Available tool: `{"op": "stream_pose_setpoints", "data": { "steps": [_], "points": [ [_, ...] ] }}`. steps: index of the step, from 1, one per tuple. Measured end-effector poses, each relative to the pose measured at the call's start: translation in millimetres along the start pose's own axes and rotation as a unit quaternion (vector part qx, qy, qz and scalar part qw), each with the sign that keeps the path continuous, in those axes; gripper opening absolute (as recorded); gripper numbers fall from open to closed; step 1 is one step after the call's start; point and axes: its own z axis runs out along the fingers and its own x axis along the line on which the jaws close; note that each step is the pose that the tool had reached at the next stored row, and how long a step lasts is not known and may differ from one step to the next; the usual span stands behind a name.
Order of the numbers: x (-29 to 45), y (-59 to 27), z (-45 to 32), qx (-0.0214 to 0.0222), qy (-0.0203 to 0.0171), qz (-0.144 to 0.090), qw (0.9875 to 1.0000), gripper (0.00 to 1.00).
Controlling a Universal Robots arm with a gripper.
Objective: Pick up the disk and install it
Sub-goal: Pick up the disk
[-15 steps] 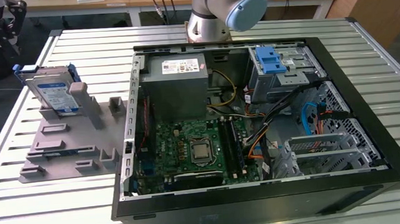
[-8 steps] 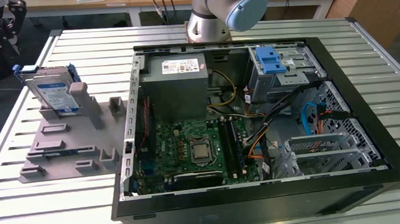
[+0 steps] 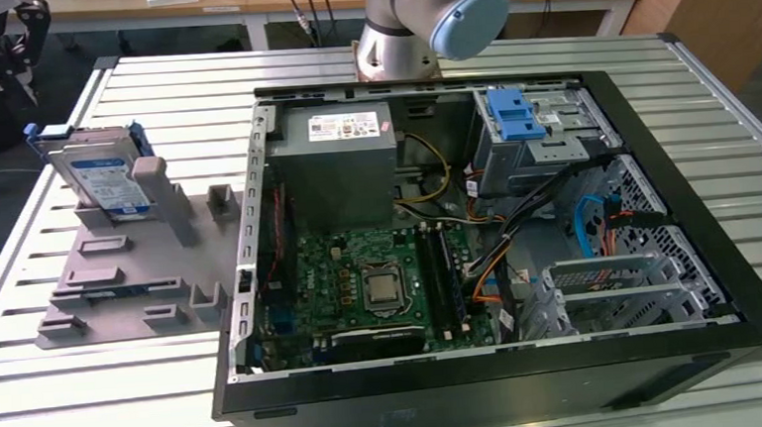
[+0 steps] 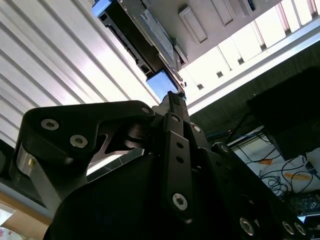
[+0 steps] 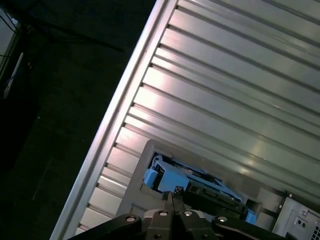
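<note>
We are at the first step: getting hold of the disk. Nothing is picked up yet. The disk [image 3: 98, 176] stands on its edge in a grey holder [image 3: 134, 278] on the tabletop [image 3: 88, 410], next to the open computer case [image 3: 707, 352].

In the first wrist view the gripper [image 5: 171, 194] has its two fingers pressed together, with nothing between them. The gripper hangs over the disk and points down at it. The top edge of the disk and its blue rail [image 5: 162, 177] sit just ahead of the gripper's tips. They are near, and we see no touch. The second wrist view shows the same: the gripper's tip lines up with the blue end of the disk.

So we think the job has hardly begun. The disk is not lifted and it is not in the case. The case is much farther from the gripper than the disk is.

What does taking the disk call for? We think the fingers must first open wide enough to go on both flat sides of the thin disk. The gripper must then go straight down, so it does not bump the holder. The disk is tall and thin, so a crooked push could tip it or jam it. A firm squeeze seems best to us.
</note>
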Motion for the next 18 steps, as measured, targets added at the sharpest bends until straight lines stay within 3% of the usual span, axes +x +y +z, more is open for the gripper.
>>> {"op": "stream_pose_setpoints", "data": {
  "steps": [9,18],
  "points": [
    [0.0,0.0,0.0,0.0,0.0013,-0.03,0.9995,0.11],
    [0.0,0.0,0.0,0.0002,0.0025,-0.06,0.9982,0.11]
  ]
}}
